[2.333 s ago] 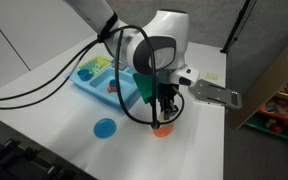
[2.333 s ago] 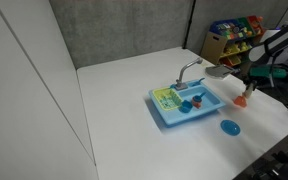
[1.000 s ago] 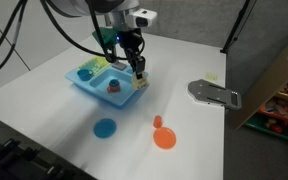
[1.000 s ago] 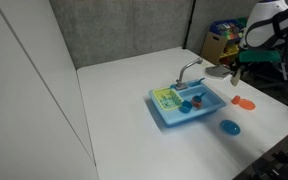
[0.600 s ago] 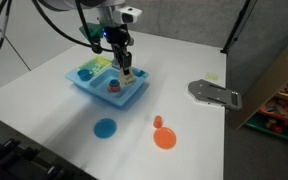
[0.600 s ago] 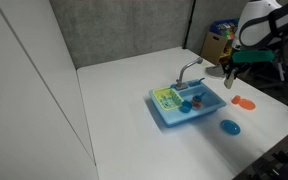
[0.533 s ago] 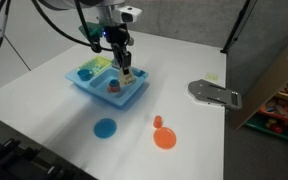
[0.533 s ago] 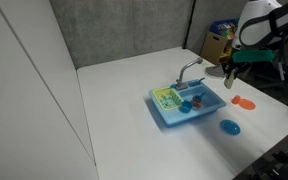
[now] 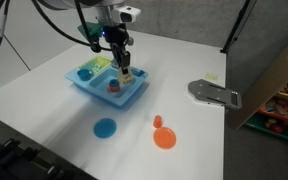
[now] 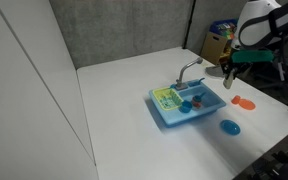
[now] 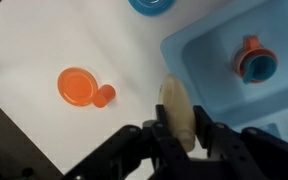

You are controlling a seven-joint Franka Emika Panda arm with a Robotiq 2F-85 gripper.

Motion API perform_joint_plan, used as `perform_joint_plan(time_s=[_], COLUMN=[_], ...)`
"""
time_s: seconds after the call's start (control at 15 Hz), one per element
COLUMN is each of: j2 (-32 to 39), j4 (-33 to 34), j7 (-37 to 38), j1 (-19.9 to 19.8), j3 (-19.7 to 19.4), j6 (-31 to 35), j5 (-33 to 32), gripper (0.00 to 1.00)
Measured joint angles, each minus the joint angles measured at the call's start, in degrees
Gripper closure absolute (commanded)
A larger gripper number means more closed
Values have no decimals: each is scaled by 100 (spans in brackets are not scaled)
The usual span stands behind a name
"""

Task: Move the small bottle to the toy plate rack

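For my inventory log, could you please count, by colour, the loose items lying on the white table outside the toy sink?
Orange: 2, the orange plate and small orange piece.
Blue: 1, the blue plate.
Grey: 1, the grey flat piece.
Total: 4.

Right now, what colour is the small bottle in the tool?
Pale cream-white. The wrist view shows the small bottle best, gripped by the tool.
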Motion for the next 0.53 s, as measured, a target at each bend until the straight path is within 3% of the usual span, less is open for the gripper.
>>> perform_joint_plan(time_s=[0.53], j2=[-17], j4=[25], j7=[-206], j1=[83], j3=[674], j6=[364], j5=[61], gripper=[91])
